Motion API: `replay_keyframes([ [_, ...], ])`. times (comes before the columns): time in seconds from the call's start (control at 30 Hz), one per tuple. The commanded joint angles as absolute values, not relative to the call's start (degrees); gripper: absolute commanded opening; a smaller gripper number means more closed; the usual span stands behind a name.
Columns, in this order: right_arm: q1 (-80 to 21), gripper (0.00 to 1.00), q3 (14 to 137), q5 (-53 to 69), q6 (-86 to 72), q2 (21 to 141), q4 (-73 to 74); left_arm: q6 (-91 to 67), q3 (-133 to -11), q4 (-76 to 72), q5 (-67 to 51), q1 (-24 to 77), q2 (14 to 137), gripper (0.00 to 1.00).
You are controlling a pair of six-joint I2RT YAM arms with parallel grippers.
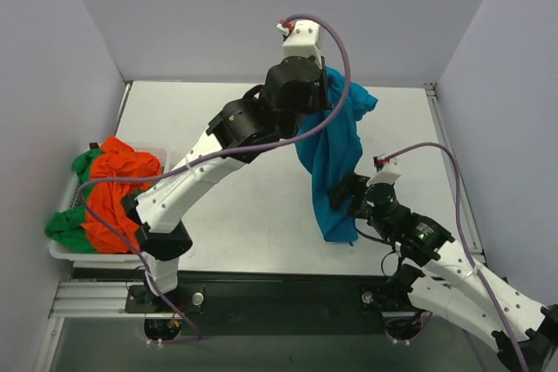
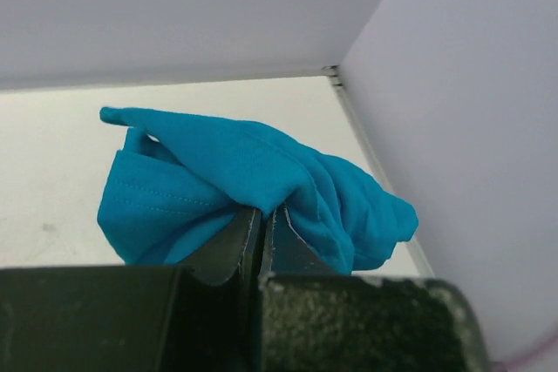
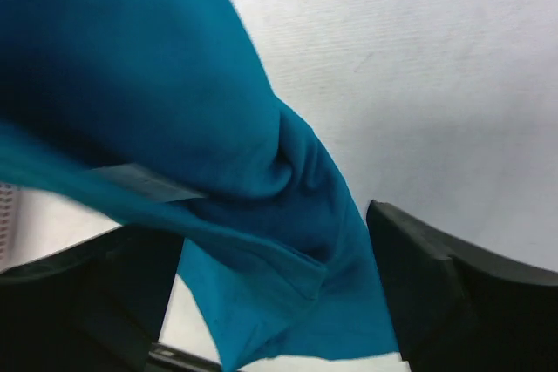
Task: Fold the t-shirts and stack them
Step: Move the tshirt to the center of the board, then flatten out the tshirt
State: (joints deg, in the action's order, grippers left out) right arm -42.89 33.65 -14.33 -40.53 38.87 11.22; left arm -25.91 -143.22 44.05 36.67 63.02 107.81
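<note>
Teal-blue t-shirt (image 1: 331, 158) hanging bunched over the tabletop (image 1: 244, 215) at centre right of the top view, left fingers (image 2: 240, 246) pinching shut on its upper folds, right fingers (image 3: 453, 294) standing wide with its lower cloth draping between them, orange t-shirt (image 1: 118, 185) and green t-shirt (image 1: 65, 226) lying heaped in the white basket (image 1: 59, 250) at far left

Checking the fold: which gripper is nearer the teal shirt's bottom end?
Right. The right gripper sits open around the shirt's lower part; the left gripper pinches its top, raised.
</note>
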Motion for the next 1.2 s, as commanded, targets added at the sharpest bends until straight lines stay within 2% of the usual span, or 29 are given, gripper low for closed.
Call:
replay_keyframes([
  [0.0, -42.02, 0.72, 38.22, -23.55, -40.61, 41.39, 15.11, -32.85, -138.28, 47.2, 30.34, 53.54, 111.35, 0.0],
  [0.07, -37.39, 0.41, 40.95, -22.08, -38.33, 44.45, 15.47, -33.48, -130.02, 43.35, 24.89, 50.2, 111.18, 0.01],
  [0.1, -34.83, 0.15, 42.0, -19.62, -37.8, 45.95, 15.38, -33.92, -126.77, 39.5, 23.48, 47.49, 110.14, 0.18],
  [0.13, -32.11, 0.08, 43.75, -17.16, -36.57, 47.53, 15.38, -33.93, -119.43, 36.77, 20.33, 46.16, 109.34, 0.23],
  [0.17, -26.34, 0.04, 44.73, -14.88, -36.13, 51.03, 15.38, -34.01, -116.14, 34.39, 18.74, 44.84, 108.38, 0.33],
  [0.2, -24.02, 0.0, 45.43, -10.85, -35.69, 52.63, 15.47, -34.88, -113.32, 31.23, 16.2, 42.04, 106.63, 0.61],
  [0.23, -21.56, 0.0, 46.05, -9.33, -35.16, 54.04, 15.47, -35.33, -110.33, 30.24, 14.78, 40.79, 105.65, 0.67],
  [0.33, -15.65, 0.0, 47.72, -5.72, -33.4, 57.56, 15.47, -36.91, -101.36, 27.96, 11.61, 36.39, 101.18, 0.75],
  [0.37, -14.86, 0.04, 47.81, -5.28, -32.53, 58.35, 15.47, -37.26, -96.2, 27.08, 11.25, 35.86, 99.6, 0.76],
  [0.43, -14.06, 0.17, 47.64, -2.47, -31.56, 59.23, 15.38, -37.53, -91.43, 25.58, 11.86, 35.42, 94.5, 0.77],
  [0.47, -14.24, 0.36, 46.77, -1.33, -31.29, 59.93, 15.29, -38.83, -86.01, 25.14, 12.3, 35.42, 91.26, 0.77],
  [0.5, -14.93, 0.44, 45.8, -0.45, -31.46, 60.12, 15.03, -39.89, -83.17, 24.01, 11.61, 35.77, 89.66, 0.76],
  [0.57, -16.08, 0.55, 43.34, -0.44, -32.25, 60.73, 13.89, -43.22, -76.58, 21.98, 10.55, 36.21, 86.07, 0.69],
  [0.6, -17.39, 0.56, 40.81, -0.44, -33.39, 61.08, 13.28, -44.11, -70.2, 18.93, 9.59, 36.56, 85.26, 0.66],
  [0.7, -19.07, 0.59, 35.18, 1.21, -36.02, 62.75, 8.63, -46.84, -61.56, 13.65, 7.75, 37.0, 84.9, 0.6],
  [0.77, -20.12, 0.58, 33.41, 2.45, -37.43, 65.2, 5.73, -47.72, -59.86, 12.05, 6.86, 36.91, 87.08, 0.58],
  [0.93, -22.06, 0.58, 29.89, 2.11, -39.81, 68.55, 1.68, -47.9, -60.03, 10.64, 7.73, 35.6, 92.54, 0.57],
  [1.17, -22.24, 0.57, 28.65, 0.7, -40.87, 69.16, 0.53, -47.12, -63.88, 10.19, 8.61, 28.13, 100.0, 0.57],
])
